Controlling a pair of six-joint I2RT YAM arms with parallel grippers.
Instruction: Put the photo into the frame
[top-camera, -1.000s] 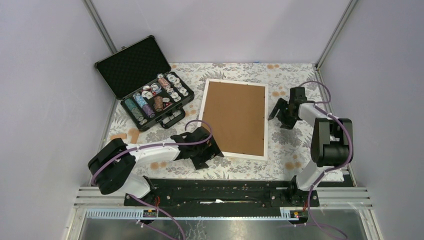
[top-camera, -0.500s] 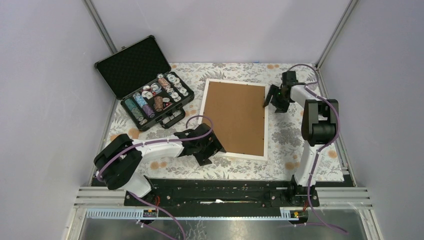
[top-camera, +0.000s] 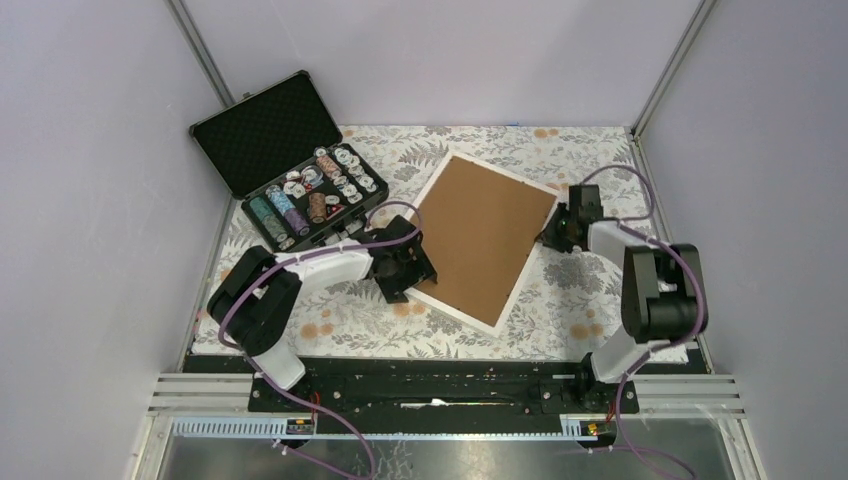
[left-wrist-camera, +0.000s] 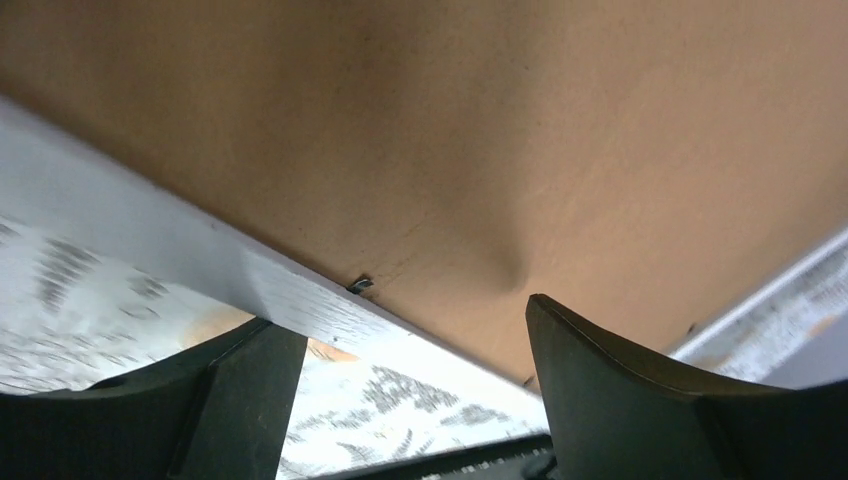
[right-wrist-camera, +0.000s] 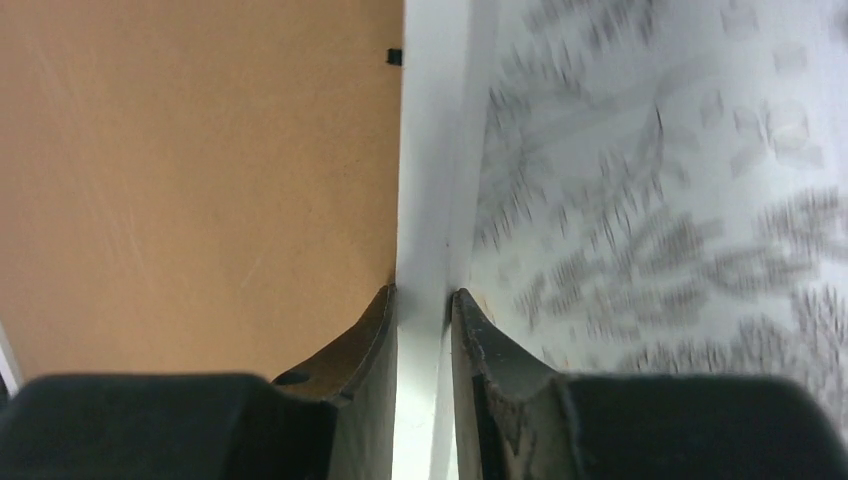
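Two changes since a second ago. Nearest me, the left fingers (left-wrist-camera: 600, 390) have moved up to the near-left edge of the frame (top-camera: 523, 268) and stand spread astride it, clamping nothing. Further out, the right fingers (right-wrist-camera: 365, 345), wide before, now pinch the frame's right rail. The frame has swung from square to skewed on the tabletop (top-camera: 600, 300), brown backing board (top-camera: 485, 235) up. Beyond its left side lies the chip case (top-camera: 300, 190). The photo shows in no view, so I judge loading hasn't begun; this is repositioning.
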